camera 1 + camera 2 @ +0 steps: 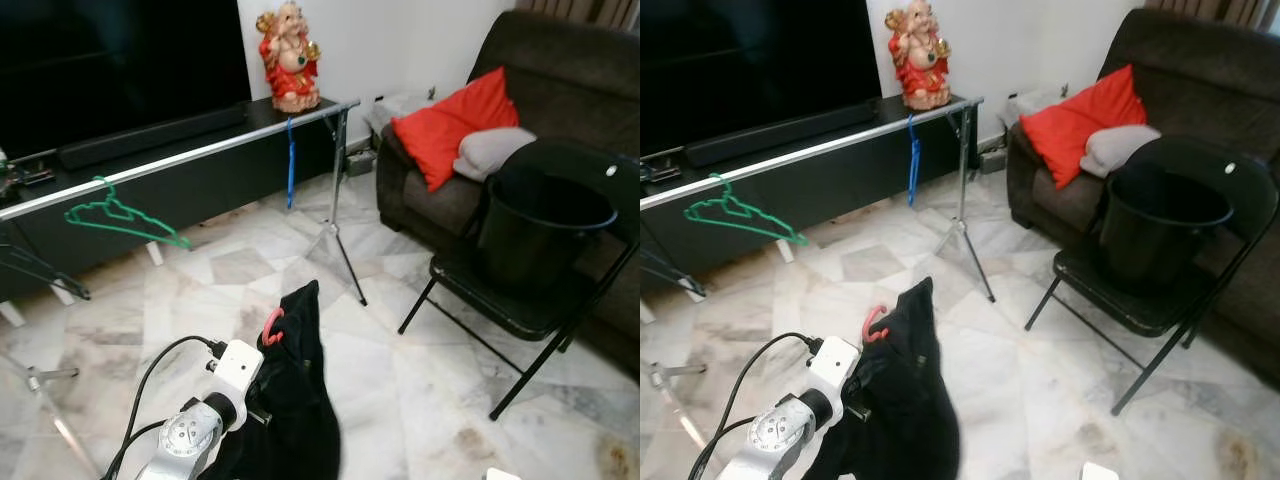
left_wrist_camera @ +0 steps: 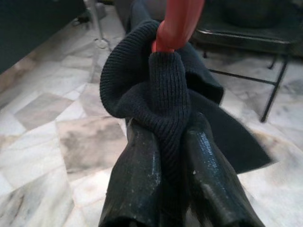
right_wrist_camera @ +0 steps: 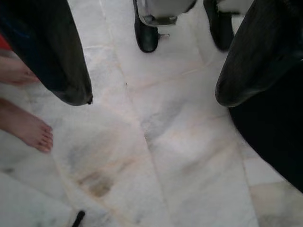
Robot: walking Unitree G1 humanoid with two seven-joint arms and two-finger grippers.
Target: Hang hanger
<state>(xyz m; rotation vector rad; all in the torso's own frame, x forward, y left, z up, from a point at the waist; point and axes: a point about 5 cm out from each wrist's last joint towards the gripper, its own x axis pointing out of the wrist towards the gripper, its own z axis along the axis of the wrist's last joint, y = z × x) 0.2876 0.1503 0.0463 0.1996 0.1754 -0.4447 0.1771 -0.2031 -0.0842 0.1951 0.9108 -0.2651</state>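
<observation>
One red hanger [image 1: 272, 326], draped in black knit garment [image 1: 295, 400], left gripper [image 2: 165, 156] clamped

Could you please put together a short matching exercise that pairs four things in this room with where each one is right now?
Things
1. green hanger
2. black bucket
3. red cushion
4. dark garment on a red hanger

Places
A. on the seat of the folding chair
B. held up over the marble floor by the left gripper
C. hanging from the metal rail
D. on the brown sofa

Pairs: 1-C, 2-A, 3-D, 4-B
</observation>
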